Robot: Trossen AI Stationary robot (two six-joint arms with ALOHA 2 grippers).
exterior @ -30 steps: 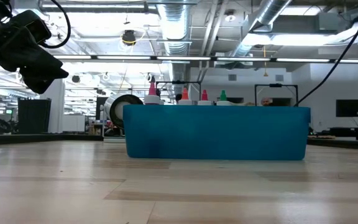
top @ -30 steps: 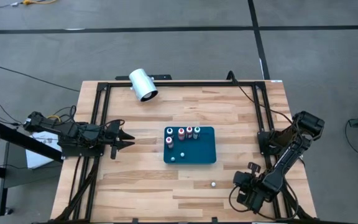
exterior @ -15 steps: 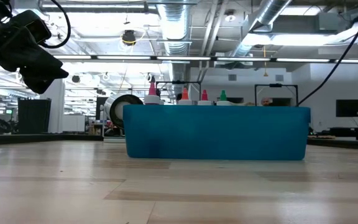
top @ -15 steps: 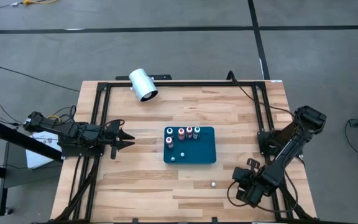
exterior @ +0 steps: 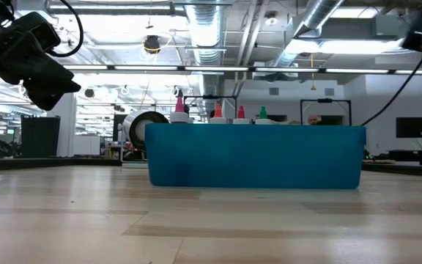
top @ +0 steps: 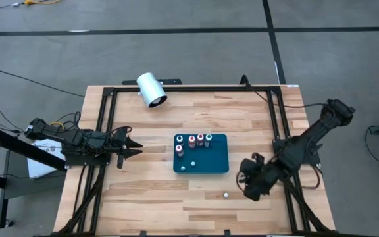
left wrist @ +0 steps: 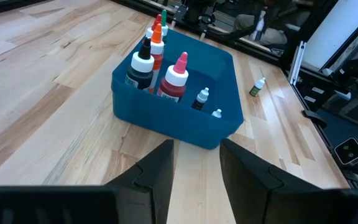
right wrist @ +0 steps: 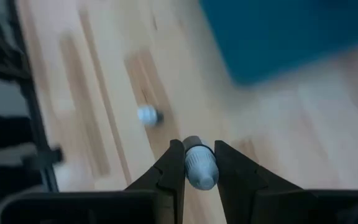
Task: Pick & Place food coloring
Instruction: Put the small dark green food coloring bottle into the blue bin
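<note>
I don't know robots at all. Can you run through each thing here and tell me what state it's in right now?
Left claw: open, empty, off the tray's left side.
Right claw: shut on a small bottle, above the table.
Teal tray: flat on the table, bottles inside.
Bottles in the tray: upright, capped.
Loose bottle: upright on the table, outside the tray.
White cylinder: lying on its side at the table's edge.

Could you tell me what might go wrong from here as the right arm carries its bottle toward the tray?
The right gripper is shut on a small bottle by its sides only, so it might slip out in transit. The teal tray already holds several upright bottles; a low approach could topple them. One loose bottle stands on the table near the arm's path and might get knocked.
</note>
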